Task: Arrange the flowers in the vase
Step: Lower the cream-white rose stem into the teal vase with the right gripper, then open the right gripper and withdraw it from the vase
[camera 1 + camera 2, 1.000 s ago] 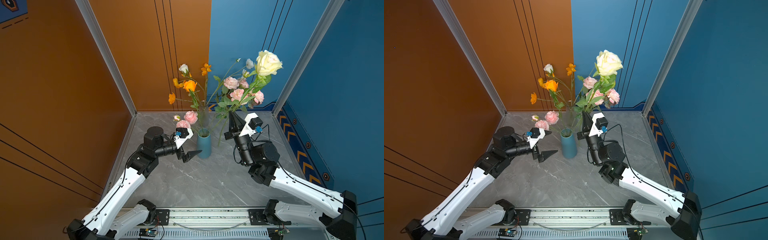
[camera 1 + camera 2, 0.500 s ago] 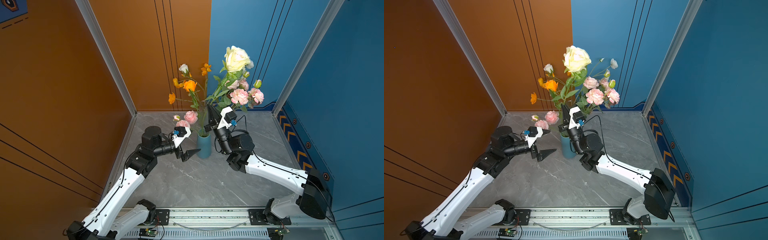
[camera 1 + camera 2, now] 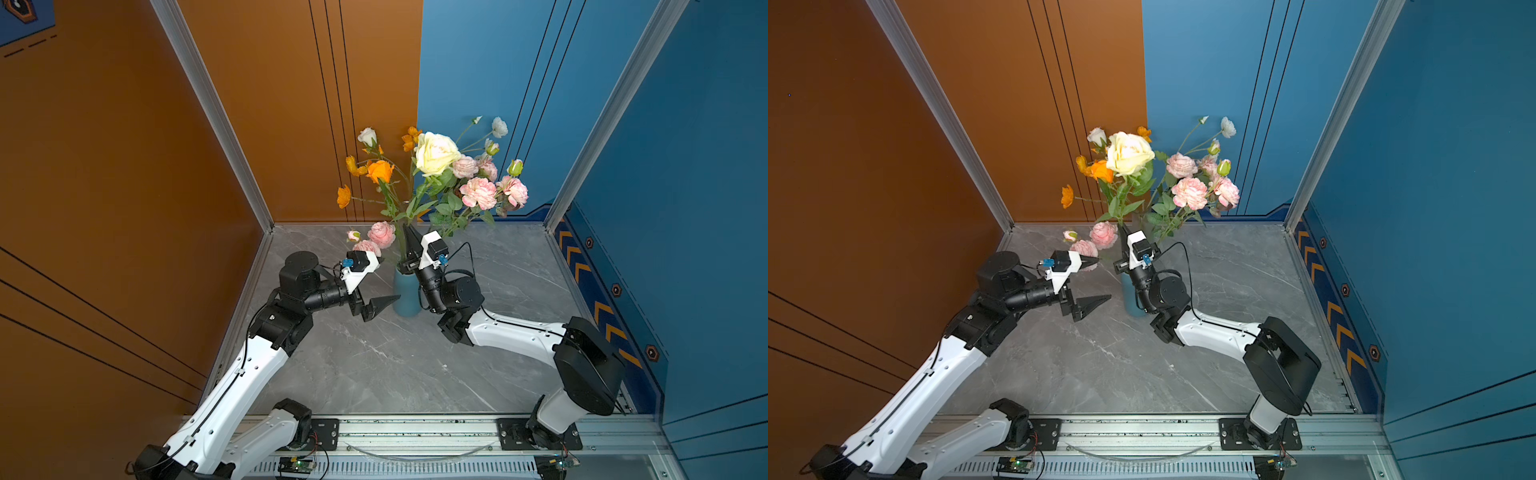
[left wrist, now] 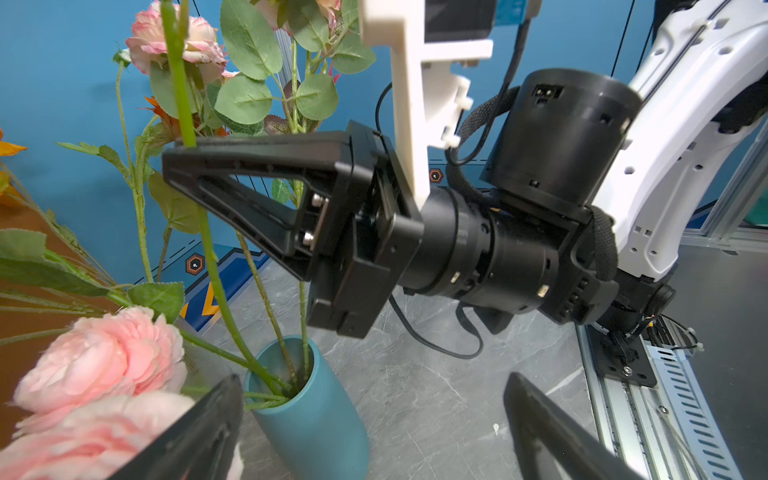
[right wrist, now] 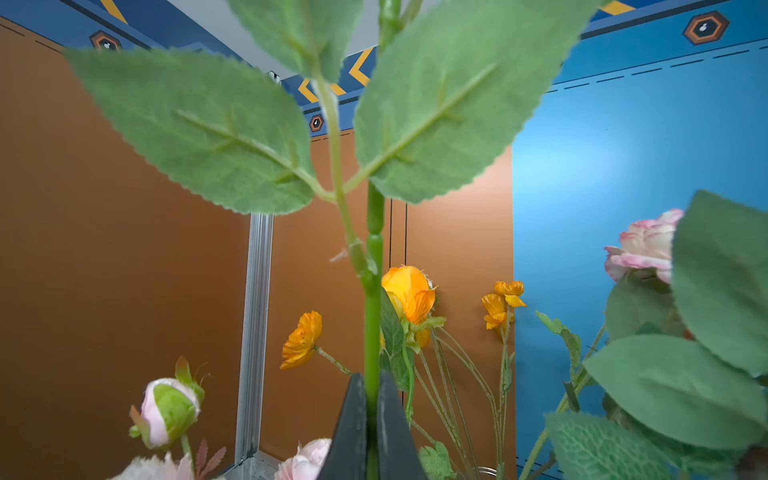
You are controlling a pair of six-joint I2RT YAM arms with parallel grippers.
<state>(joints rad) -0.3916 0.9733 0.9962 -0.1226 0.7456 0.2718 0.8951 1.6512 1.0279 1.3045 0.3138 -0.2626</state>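
A teal vase [image 3: 405, 296] [image 3: 1133, 300] [image 4: 316, 411] stands on the grey floor at the back middle, holding several flowers with orange blooms [image 3: 380, 170] and pink blooms [image 3: 478, 192]. My right gripper [image 3: 409, 235] [image 3: 1123, 230] [image 5: 371, 386] points upward just above the vase mouth, shut on the green stem [image 5: 372, 316] of a big cream rose [image 3: 436, 153] [image 3: 1128, 153]. In the left wrist view that stem's lower end [image 4: 232, 324] runs down into the vase mouth. My left gripper [image 3: 388, 277] [image 3: 1098, 280] [image 4: 372, 377] is open and empty, just left of the vase.
Low pink blooms [image 3: 381, 233] [image 4: 99, 365] hang over the vase's left side, close to my left gripper's upper finger. An orange wall [image 3: 124, 208] stands on the left and a blue wall [image 3: 685, 208] on the right. A metal rail [image 3: 415, 428] runs along the front.
My right gripper has carried the cream rose leftward from the right of the vase to above its mouth. The left gripper has stayed open beside the vase.
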